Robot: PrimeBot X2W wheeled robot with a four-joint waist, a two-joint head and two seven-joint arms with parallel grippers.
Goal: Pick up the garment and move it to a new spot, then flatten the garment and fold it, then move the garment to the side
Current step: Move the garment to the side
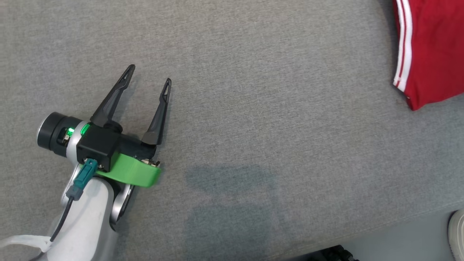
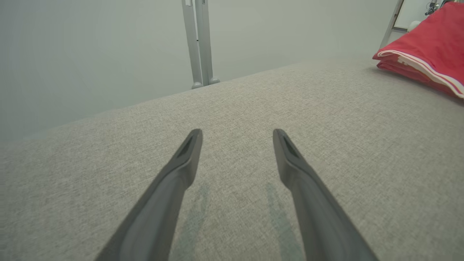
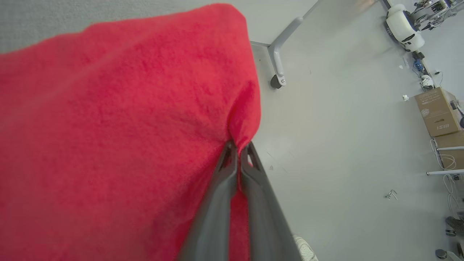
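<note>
From the head: left gripper at lower left, fingers spread wide with nothing between them, low over the grey fabric table. Red garment with white stripes at the upper right corner, lying on the table, well apart from that gripper. At the lower right edge, possibly the toe of a shoe, too cropped to be sure.

From the left wrist: both fingers parted above bare grey fabric; garment lying in layers at the far right; a pale metal post beyond the table's far edge.

From the right wrist: right gripper pressed together, pinching a fold of the red garment near its edge; pale floor beyond, a cardboard box at the far right.
</note>
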